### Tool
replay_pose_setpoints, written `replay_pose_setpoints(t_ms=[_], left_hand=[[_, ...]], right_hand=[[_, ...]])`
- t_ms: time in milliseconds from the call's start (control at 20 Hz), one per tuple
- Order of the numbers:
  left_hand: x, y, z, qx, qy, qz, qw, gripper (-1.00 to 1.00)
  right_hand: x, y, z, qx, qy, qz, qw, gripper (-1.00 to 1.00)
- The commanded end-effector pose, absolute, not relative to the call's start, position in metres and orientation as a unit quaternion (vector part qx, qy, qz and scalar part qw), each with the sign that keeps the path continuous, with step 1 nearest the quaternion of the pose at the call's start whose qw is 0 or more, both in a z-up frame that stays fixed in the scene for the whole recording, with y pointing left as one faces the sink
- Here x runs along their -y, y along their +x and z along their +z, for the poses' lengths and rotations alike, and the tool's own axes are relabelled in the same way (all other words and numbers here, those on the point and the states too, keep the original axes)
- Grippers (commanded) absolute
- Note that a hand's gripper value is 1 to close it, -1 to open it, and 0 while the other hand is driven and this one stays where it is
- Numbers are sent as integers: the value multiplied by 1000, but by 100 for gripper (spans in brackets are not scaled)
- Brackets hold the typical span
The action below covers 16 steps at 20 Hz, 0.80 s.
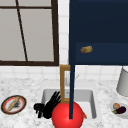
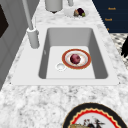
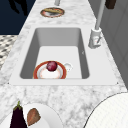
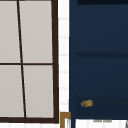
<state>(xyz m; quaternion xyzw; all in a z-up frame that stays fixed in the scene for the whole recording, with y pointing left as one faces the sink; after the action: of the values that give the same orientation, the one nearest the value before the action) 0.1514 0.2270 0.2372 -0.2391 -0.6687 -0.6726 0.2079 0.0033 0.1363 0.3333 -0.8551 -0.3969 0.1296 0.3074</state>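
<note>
The left hand [image 1: 47, 107] hung with fingers straight, holding nothing, at the sink [image 1: 47, 93] rim beside a red ball [image 1: 67, 115].

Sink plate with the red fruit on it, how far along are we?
Done: the plate lies flat on the floor of the sink beside the drain, with the fruit on it. In hand: nothing that shows; a hand hovers at the sink's front edge. Left: nothing.
</note>
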Motion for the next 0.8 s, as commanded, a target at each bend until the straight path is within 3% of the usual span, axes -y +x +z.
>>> replay_pose_setpoints(t_ms=[0, 750], left_hand=[[-227, 151, 237, 669, -239, -673, 208, 0], [-227, 151, 237, 669, -239, -673, 208, 0]], right_hand=[[-139, 10, 328, 392, -833, 174, 349, -100], [-142, 18, 270, 467, -773, 237, 358, -100]])
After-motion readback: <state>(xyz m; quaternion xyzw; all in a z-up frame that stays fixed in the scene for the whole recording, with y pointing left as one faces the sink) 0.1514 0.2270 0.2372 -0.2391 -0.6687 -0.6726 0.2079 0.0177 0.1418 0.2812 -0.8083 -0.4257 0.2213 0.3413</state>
